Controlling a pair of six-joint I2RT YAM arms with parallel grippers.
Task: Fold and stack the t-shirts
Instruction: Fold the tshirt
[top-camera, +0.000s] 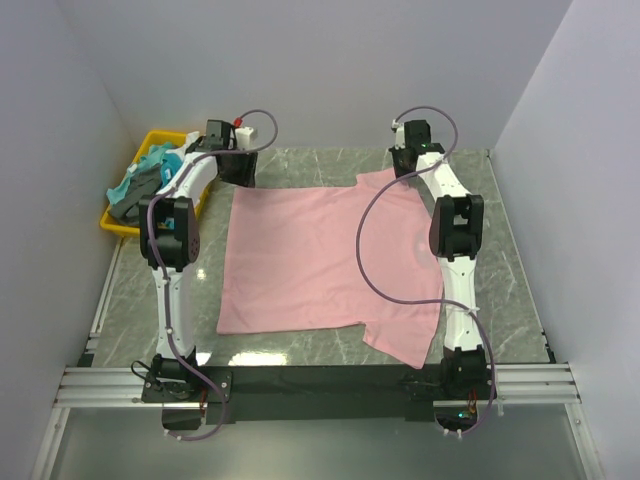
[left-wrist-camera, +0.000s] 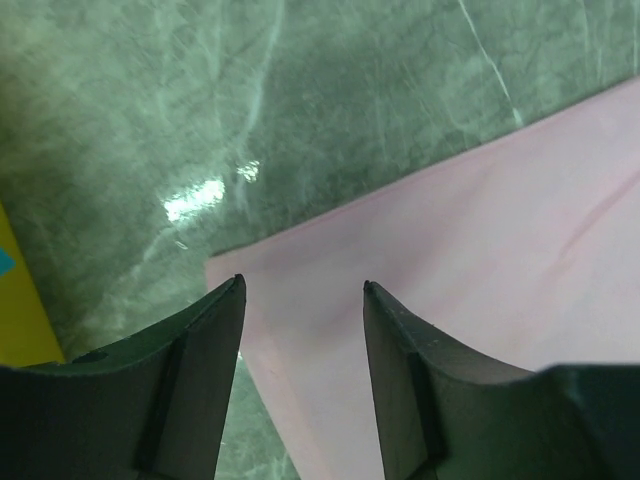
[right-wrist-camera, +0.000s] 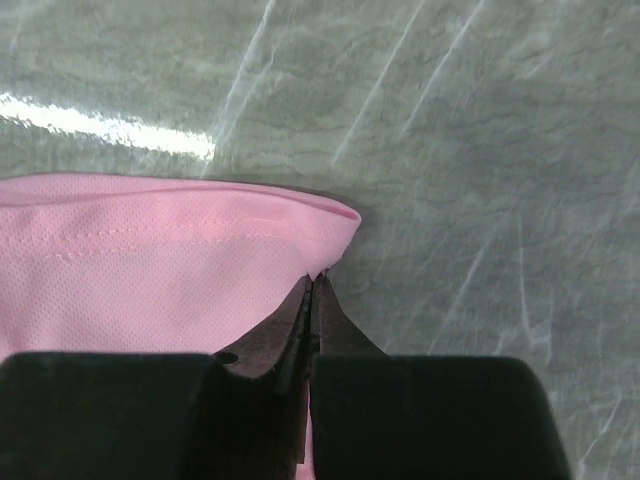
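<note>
Pink t-shirt spread flat on marble table.
At its 11 o'clock corner the left gripper straddles the cloth, fingers apart and empty; the right gripper pinches tight on the 1 o'clock sleeve hem.

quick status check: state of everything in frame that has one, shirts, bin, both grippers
pink t-shirt: spread flat, unfolded.
left gripper: open, fingers either side of the shirt's far left corner, not gripping.
right gripper: shut, pinching the shirt's edge at its far right.
yellow bin: holds other shirts.
binned shirts: teal and dark grey, crumpled, unfolded.
</note>
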